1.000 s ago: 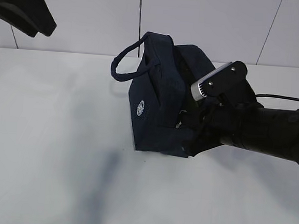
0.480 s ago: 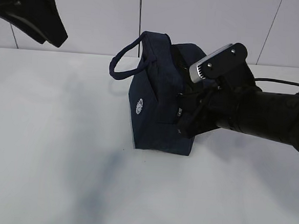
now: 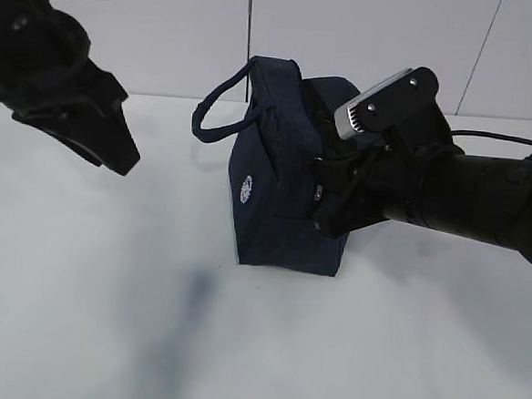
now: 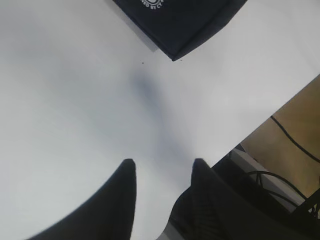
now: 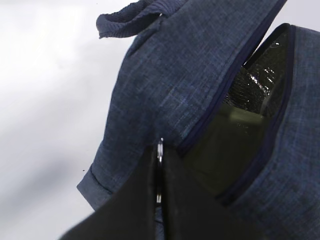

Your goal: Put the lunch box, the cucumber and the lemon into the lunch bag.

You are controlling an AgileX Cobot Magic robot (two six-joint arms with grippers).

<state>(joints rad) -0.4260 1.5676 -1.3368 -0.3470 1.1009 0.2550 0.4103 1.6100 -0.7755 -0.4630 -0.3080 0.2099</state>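
Gripping lunch bag (image 5: pixel 175 90) zipper pull (image 5: pixel 159 150), right pincer (image 5: pixel 159 175) closed

The lunch bag (image 3: pixel 280 191) stands mid-table (image 3: pixel 101 334). The right gripper (image 3: pixel 325 204) touches its right side. The left gripper (image 3: pixel 114 152) hangs well apart, left.

The lunch bag (image 3: pixel 280 200) is dark navy with a faint heathered weave, and carries a small round white emblem (image 3: pixel 246 189) on its side. Its lining (image 5: pixel 257 82) glints silver — crinkled foil in shadow. Both grippers — left gripper (image 4: pixel 162 175), right gripper (image 5: pixel 159 170) — are black. The table (image 3: pixel 103 316) is plain white.
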